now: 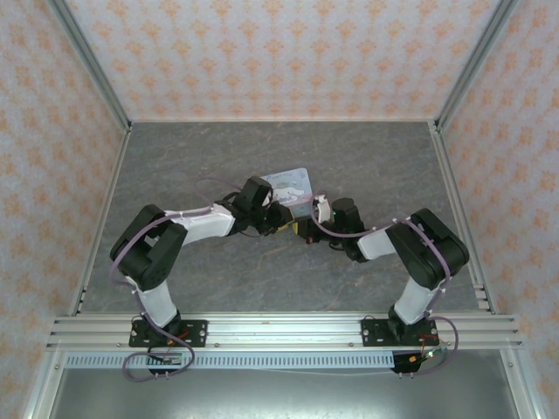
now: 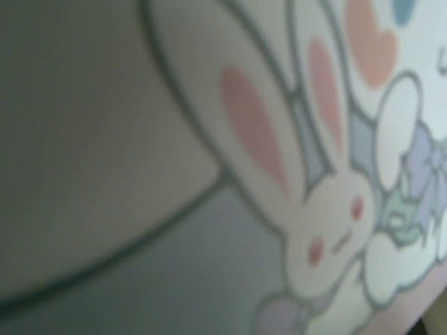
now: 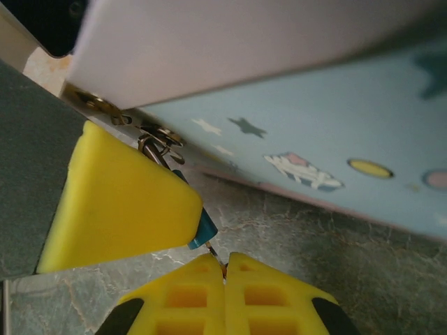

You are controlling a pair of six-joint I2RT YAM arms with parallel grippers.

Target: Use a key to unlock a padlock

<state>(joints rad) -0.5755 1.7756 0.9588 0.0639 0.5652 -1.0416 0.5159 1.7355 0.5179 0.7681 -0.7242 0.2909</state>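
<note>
Yellow fingertips of the right gripper [image 3: 225, 273], nearest the right wrist camera, are pressed together on the key [image 3: 218, 257]. It shows as a thin dark sliver standing out of the seam between them and pointing up and slightly left.

At left in the same view, one broad yellow pad [image 3: 119, 202] of the left gripper [image 1: 281, 220] lies flat over the padlock [image 3: 203, 231]. The opposing finger is hidden, so the clamp on the lock is judged rather than fully seen. Only the teal lower end of the lock protrudes from under the pad. Its shackle [image 3: 150, 148] runs up and left to a metal hasp [image 3: 105, 105] on the tin [image 3: 314, 125].

The padlock's long axis slopes from the hasp at upper left down to the keyhole end at lower right, clear of the grey table [image 3: 335, 244]. The key tip sits just below that end, touching or nearly so, and roughly in line with the axis. Whether it has entered the keyway cannot be told.

The coming move appears to belong to the left arm, with the right gripper still shut on the key. It would be an opening of the jaws, to let go of the lock.

At right, the tin's pale blue printed wall fills the far side. The left wrist camera sees its rabbit print [image 2: 307, 188], blurred.
</note>
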